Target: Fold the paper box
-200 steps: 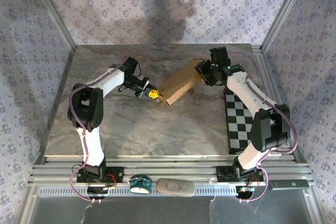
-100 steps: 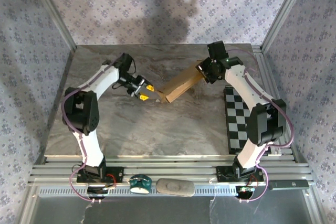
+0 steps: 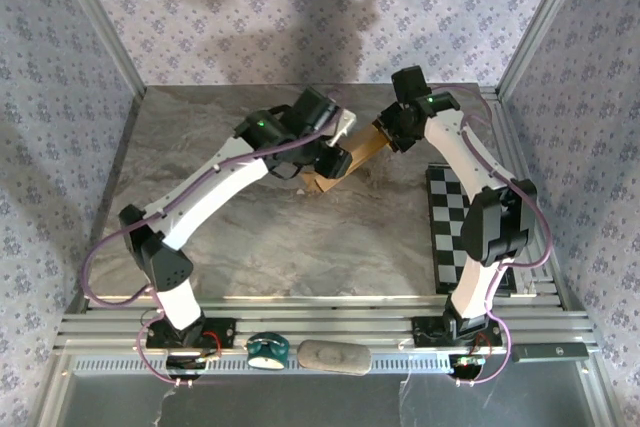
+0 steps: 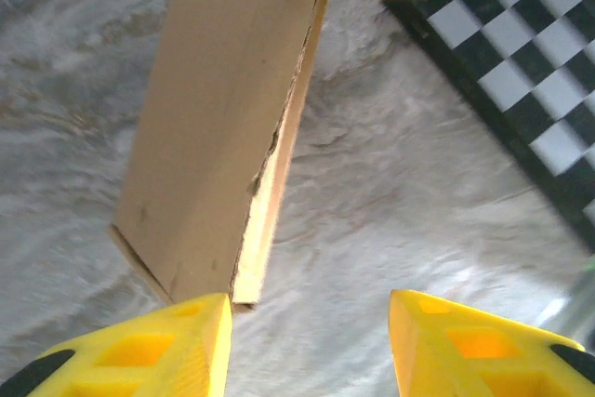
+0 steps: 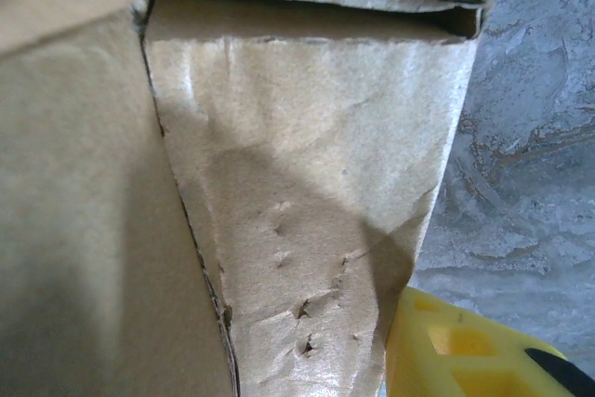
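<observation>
Aluminium rail (image 3: 330, 319) nearest: one teal object (image 3: 267, 349), one grey oblong pad (image 3: 333, 356) and one black bar (image 3: 550, 351) lie on it. Two arm bases bolted there.

Marbled grey surface (image 3: 250, 247) beyond. One black-and-white checkered board (image 3: 455, 237) lies flat at its right edge.

One paper box (image 3: 362, 145), tan cardboard, partly folded, slants across the middle-far part of the surface. Its lower end points near-left, its upper end far-right. Whether the low corner touches the surface, cannot tell.

Left end effector (image 4: 311, 350): fingers part open, nothing between them, poised over the box's low end. One yellow finger (image 4: 177, 341) sits just beside the box corner.

Right end effector (image 3: 383, 139): clamped on the box's upper end. One yellow finger (image 5: 465, 355) lies against creased cardboard.

Change over the last half second: the left arm has swung from left of the box to across and above it. Right arm and box have barely shifted.
</observation>
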